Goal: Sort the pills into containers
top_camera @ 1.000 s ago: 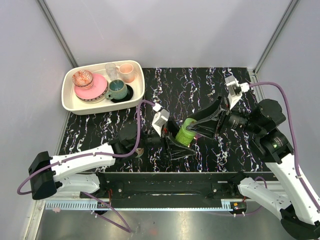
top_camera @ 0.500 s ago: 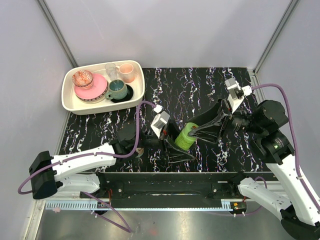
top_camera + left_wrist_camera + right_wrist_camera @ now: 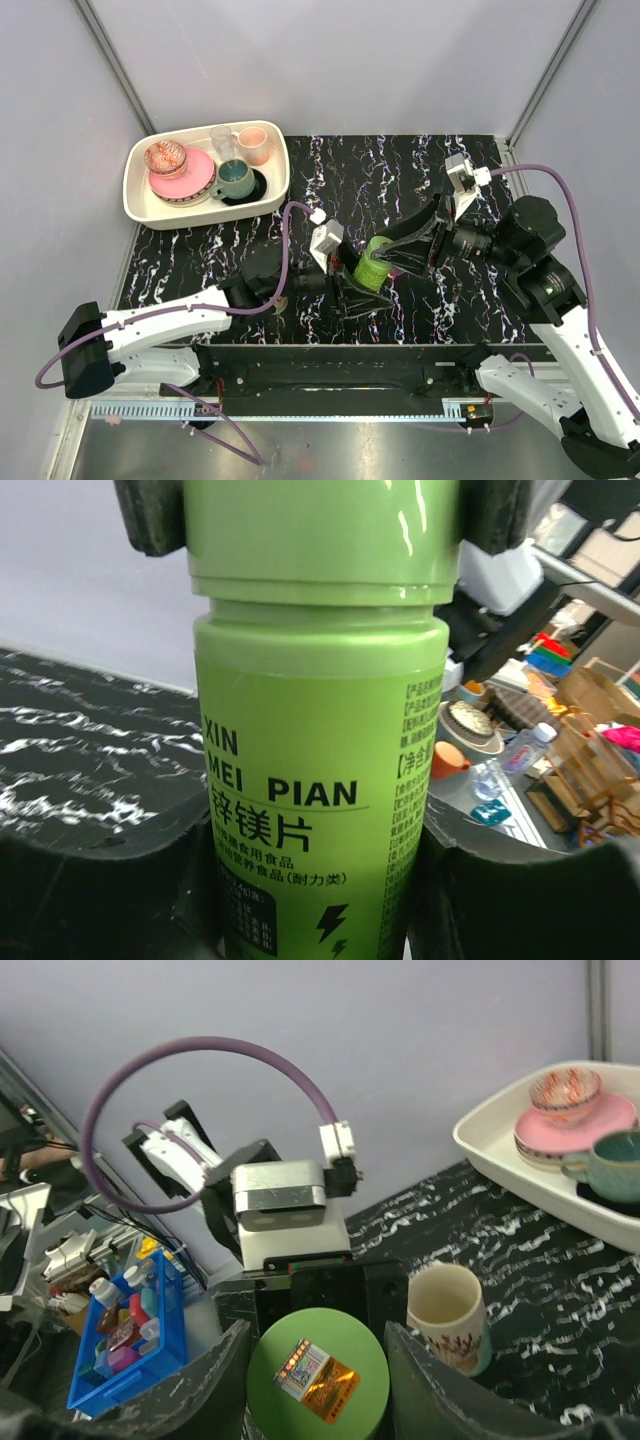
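A lime-green bottle hangs tilted above the middle of the black table, held between both arms. My left gripper is shut on its body; in the left wrist view its label fills the gap between my black fingers. My right gripper is shut on the darker green cap, which carries a gold sticker. Its pads press both sides of the cap. The pills are out of view.
A beige mug stands on the table just beside the left arm's wrist. A white tray at the back left holds pink plates, a teal cup and a pink cup.
The bottle and both grippers dipped slightly toward the near edge, then came back up. Both grips are unchanged.
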Motion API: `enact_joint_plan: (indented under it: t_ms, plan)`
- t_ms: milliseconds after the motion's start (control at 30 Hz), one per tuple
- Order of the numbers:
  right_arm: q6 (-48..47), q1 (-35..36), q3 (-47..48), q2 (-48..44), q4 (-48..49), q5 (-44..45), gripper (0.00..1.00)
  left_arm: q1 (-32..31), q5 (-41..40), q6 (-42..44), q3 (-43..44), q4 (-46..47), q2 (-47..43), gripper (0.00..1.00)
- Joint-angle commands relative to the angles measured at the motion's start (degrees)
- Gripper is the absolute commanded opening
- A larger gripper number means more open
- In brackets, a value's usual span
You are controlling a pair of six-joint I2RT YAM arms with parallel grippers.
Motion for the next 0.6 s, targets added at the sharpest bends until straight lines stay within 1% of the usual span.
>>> enact_joint_plan:
  t_ms: [0,133,233,267,333,367,433,567]
  plan:
    - [-1.6,0.9,0.8,1.5,-10.9,-0.1,0.00,0.8,-14.0,5.5,6.3,-2.0,-2.6,0.00]
    - [-1.9,0.8,2.7,3.0,-15.6,2.0,0.00,0.8,-18.4,7.7,7.0,-5.9,-3.2,0.00]
    - [-1.9,0.9,4.1,4.3,-18.7,5.9,0.00,0.8,-21.8,9.4,7.7,-8.7,-3.3,0.00]
    - [-1.9,0.9,5.1,5.0,-19.5,8.3,0.00,0.8,-24.3,10.8,8.2,-11.4,-3.2,0.00]
    - [-2.0,0.9,6.2,5.5,-21.9,10.9,0.00,0.8,-26.9,12.1,9.1,-13.8,-3.6,0.00]
    - [-2.2,1.0,7.0,6.0,-22.5,12.9,0.00,0.8,-29.8,13.0,9.2,-15.4,-3.8,0.00]
    - [-1.6,1.0,7.5,6.4,-23.2,14.8,0.00,0.8,-32.2,14.0,9.7,-16.8,-4.1,0.00]
    - [1.2,1.0,7.8,8.5,-23.1,19.6,0.00,0.8,-39.6,18.9,11.8,-22.3,-3.3,0.00]
